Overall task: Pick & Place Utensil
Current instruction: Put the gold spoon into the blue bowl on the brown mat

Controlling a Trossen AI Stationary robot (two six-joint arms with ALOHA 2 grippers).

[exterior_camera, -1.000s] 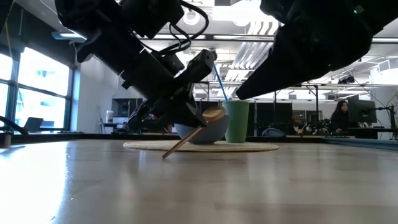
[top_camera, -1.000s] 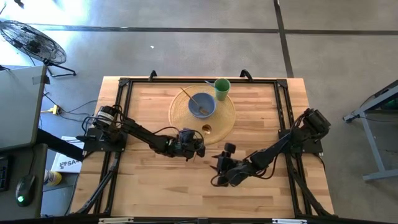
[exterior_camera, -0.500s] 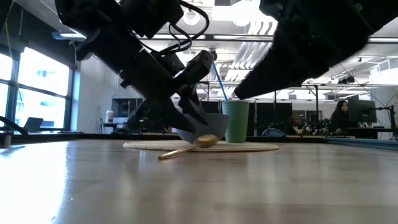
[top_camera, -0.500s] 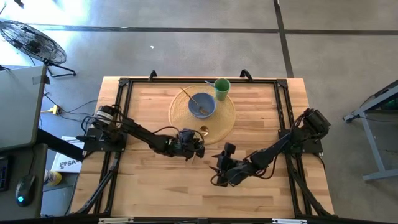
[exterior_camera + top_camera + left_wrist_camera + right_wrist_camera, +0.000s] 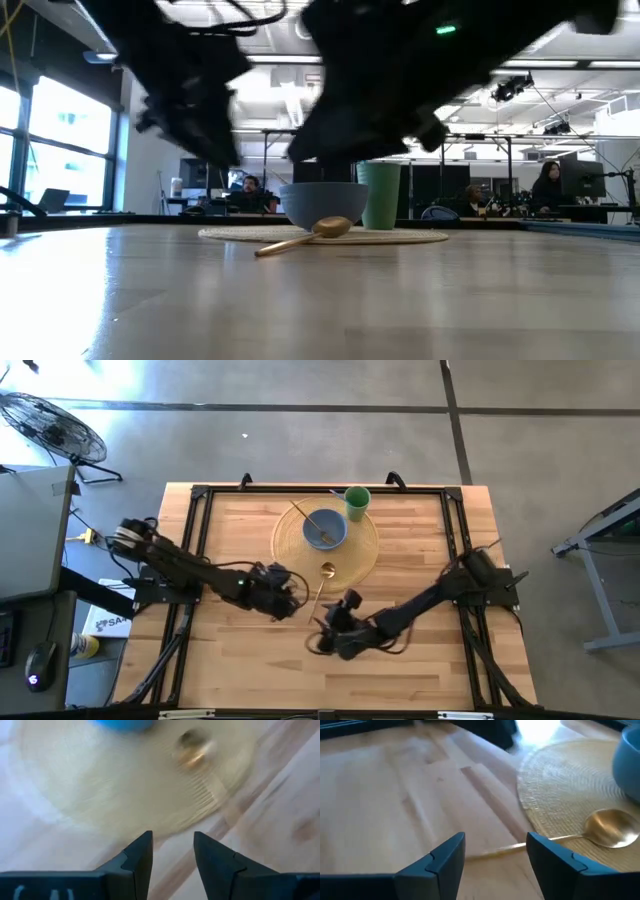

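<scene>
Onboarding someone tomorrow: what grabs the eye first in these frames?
The gold spoon lies free, bowl end on the round woven placemat, handle trailing onto the wooden table. Both grippers are open and empty: the left gripper just beside the handle, the right gripper near its tip. Behind the spoon on the mat sit a blue bowl and a green cup.

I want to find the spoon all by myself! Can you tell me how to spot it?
Find the round woven mat at the table's far middle. A blue bowl and green cup stand on it. The gold spoon lies nearer: scoop on the mat's edge, thin handle out on bare wood. It is the only shiny gold thing lying flat there.
</scene>
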